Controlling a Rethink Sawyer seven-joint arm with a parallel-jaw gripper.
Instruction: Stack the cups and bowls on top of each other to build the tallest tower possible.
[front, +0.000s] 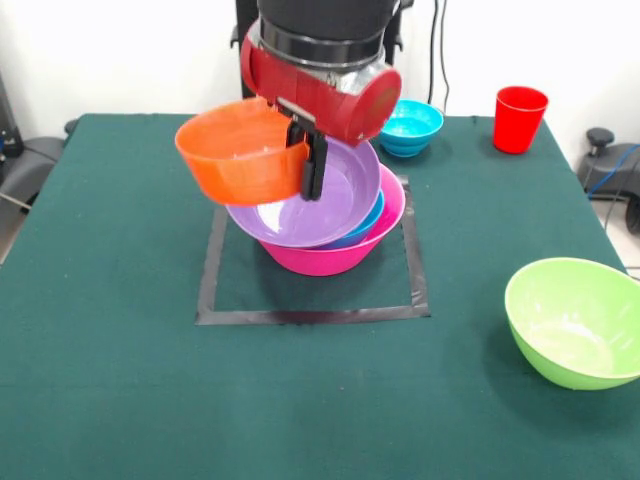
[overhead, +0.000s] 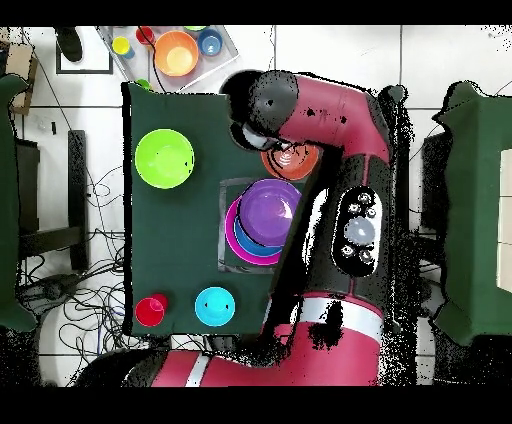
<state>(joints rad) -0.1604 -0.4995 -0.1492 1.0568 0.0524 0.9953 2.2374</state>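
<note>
Seen from the front, three bowls sit nested at the middle of the table (front: 120, 380), inside a taped square (front: 300, 316). The base bowl (front: 330, 255) holds a middle bowl (front: 368, 222), and the top bowl (front: 320, 205) lies tilted in that. Just left of the stack, above the table, the gripper (front: 312, 165) pinches the right wall of a fourth bowl (front: 240, 150). Whether this bowl touches the top bowl is hard to tell. At the far right stands a small bowl (front: 412, 125), with a cup (front: 519, 118) further right. A big bowl (front: 575, 320) lies near right.
</note>
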